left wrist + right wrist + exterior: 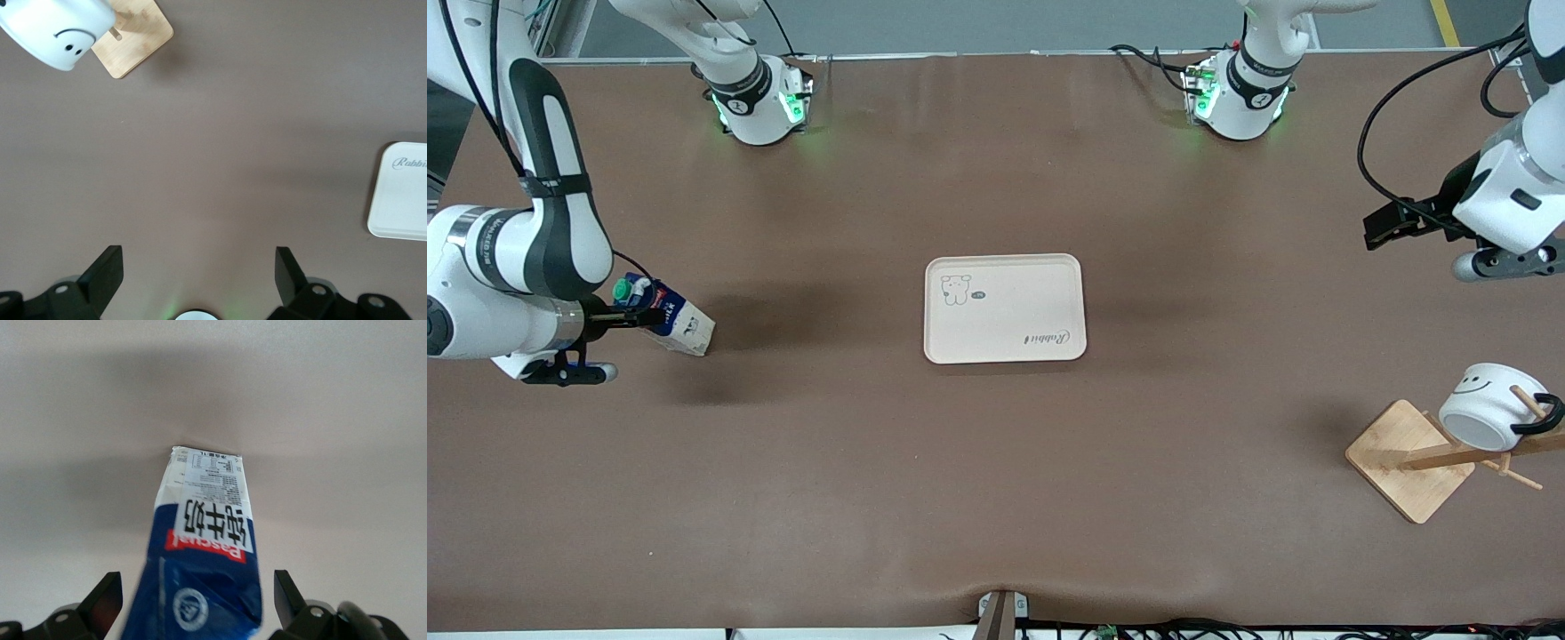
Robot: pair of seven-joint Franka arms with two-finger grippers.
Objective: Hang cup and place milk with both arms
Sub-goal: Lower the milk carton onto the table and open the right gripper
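Observation:
The milk (665, 316) is a blue and white carton with a green cap, standing upright on the table at the right arm's end. My right gripper (633, 316) is open with a finger on each side of the carton's top. In the right wrist view the milk (203, 547) sits between the fingers (105, 595) of the gripper (199, 595), with a gap on each side. The cup (1487, 404), white with a smiley face, hangs on a wooden rack (1405, 458). My left gripper (1383, 229) is open and empty above the table, apart from the rack. The left wrist view shows this gripper (199, 267) and the cup (57, 30).
A cream tray (1005, 338) with a small animal drawing lies at the table's middle. It also shows in the left wrist view (400, 200). The rack's square wooden base (137, 33) stands near the left arm's end of the table.

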